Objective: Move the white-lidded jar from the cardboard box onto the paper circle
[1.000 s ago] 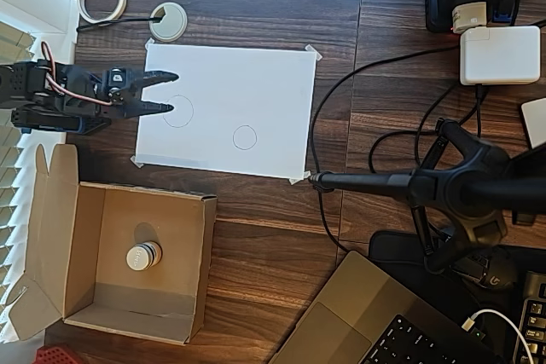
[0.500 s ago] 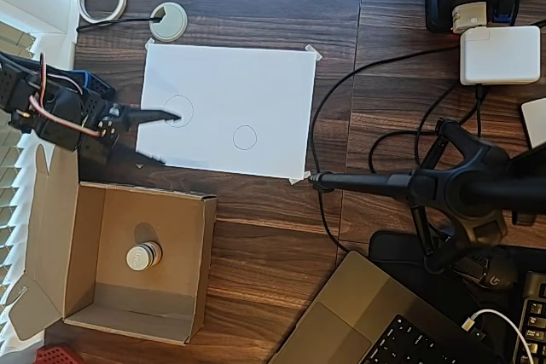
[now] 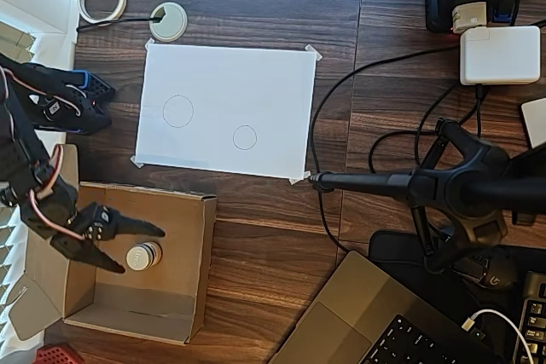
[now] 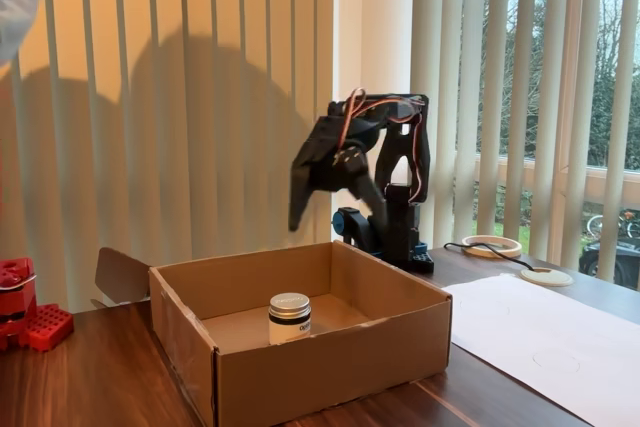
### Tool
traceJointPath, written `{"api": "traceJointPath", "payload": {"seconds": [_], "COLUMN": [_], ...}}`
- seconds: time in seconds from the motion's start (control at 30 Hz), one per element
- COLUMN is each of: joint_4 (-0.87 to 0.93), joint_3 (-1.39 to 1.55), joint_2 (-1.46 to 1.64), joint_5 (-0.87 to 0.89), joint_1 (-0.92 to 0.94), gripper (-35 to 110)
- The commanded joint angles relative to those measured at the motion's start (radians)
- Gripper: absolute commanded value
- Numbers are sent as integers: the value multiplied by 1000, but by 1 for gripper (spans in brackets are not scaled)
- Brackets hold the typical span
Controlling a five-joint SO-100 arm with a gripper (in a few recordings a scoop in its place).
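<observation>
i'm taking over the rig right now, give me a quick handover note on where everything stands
Claw: open, holding nothing, over the cardboard box just beside the white-lidded jar; the fixed view shows it well above the jar.
Jar: upright on the box floor, not gripped.
Paper circle: the smaller of two drawn on the taped white sheet, nothing on it.
Done: arm positioned over the box.
Left: lower, close on the jar, lift it clear of the box walls, carry it to the smaller circle, set it down, release.

The claw (image 3: pixel 134 249) has swung from the paper to over the cardboard box (image 3: pixel 192 270).
</observation>
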Motion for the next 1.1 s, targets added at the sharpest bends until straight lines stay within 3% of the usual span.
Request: {"api": "traceJointPath", "payload": {"seconds": [0.0, 0.43, 1.07], "joint_4": [-5, 51, 143], "joint_3": [-190, -423, -345], "joint_2": [-95, -419, -474], "joint_5": [-87, -261, -360], "joint_1": [52, 121, 118], "gripper": [68, 69, 64]}}
